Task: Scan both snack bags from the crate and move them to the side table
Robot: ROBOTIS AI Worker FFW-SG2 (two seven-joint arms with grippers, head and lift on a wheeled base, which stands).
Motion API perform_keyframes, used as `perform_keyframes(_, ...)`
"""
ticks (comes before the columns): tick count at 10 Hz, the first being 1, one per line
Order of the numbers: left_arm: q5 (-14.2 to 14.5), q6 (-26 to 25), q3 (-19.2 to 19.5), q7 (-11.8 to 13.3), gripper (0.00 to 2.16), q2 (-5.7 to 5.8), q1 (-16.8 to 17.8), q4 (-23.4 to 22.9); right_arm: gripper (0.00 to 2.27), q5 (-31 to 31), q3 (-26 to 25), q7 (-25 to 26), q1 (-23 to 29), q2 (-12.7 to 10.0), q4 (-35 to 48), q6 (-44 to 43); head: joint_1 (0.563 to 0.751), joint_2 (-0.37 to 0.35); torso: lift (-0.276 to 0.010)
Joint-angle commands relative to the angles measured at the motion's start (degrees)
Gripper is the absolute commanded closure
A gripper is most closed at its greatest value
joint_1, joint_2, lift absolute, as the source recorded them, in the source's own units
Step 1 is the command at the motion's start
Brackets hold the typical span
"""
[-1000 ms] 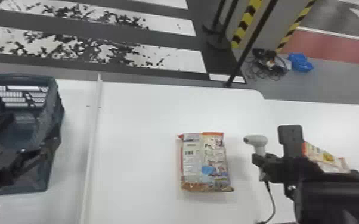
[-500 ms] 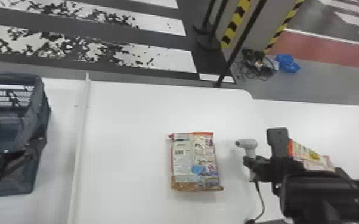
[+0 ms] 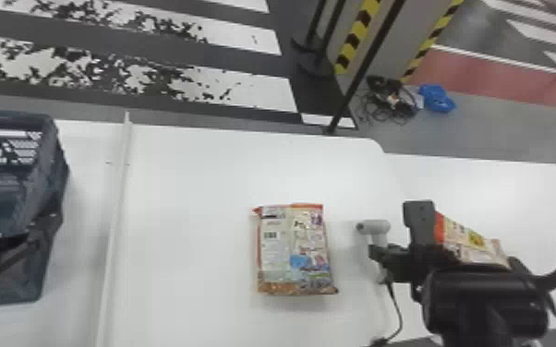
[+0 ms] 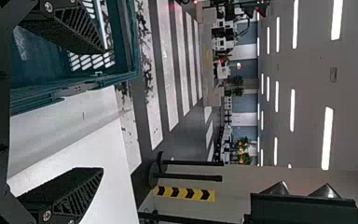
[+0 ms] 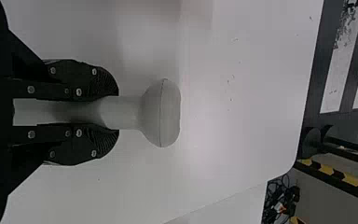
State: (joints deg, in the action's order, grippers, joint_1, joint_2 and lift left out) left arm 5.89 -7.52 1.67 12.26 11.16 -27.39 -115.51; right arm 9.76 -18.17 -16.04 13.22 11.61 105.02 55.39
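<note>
Right gripper's clamped on the handheld scanner, left gripper's spread at the cut-off crate. One snack bag's on the white table, the other snack bag partly hidden by the right arm.

In the head view, the crate is at the left edge, on the table. A long strip runs between it and one snack bag, which lies on the table, just below and right of the frame's centre. Right of that bag, the handheld scanner sits between the fingers of the right gripper, its cord trailing toward the bottom edge. Farther right, partly behind the gripper, the other bag lies on the side table. Beyond the tables, upper right of centre, cables lie on the floor beside a post.
</note>
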Motion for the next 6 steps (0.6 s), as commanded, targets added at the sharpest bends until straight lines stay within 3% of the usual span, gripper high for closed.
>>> perform_keyframes(1,0.0,0.0,0.0,0.0,0.10,0.00,-0.1,-0.1,1.81,-0.5,0.1,0.4,0.2,0.0,-0.1,-0.8,0.695,-0.322,-0.075)
perform_keyframes(2,0.0,0.0,0.0,0.0,0.10,0.09,-0.1,-0.2,1.45,-0.6,0.1,0.4,0.3,0.0,-0.1,-0.8,0.695,-0.321,-0.075)
perform_keyframes(4,0.0,0.0,0.0,0.0,0.10,0.00,-0.2,-0.2,0.06,-1.2,-0.1,1.3,0.8,-0.2,0.5,-1.3,0.695,-0.320,-0.075)
perform_keyframes(6,0.1,0.0,0.0,0.0,0.10,0.09,-0.2,-0.2,0.04,-3.3,-1.3,1.7,2.4,-0.4,3.4,-1.3,0.695,-0.323,-0.075)
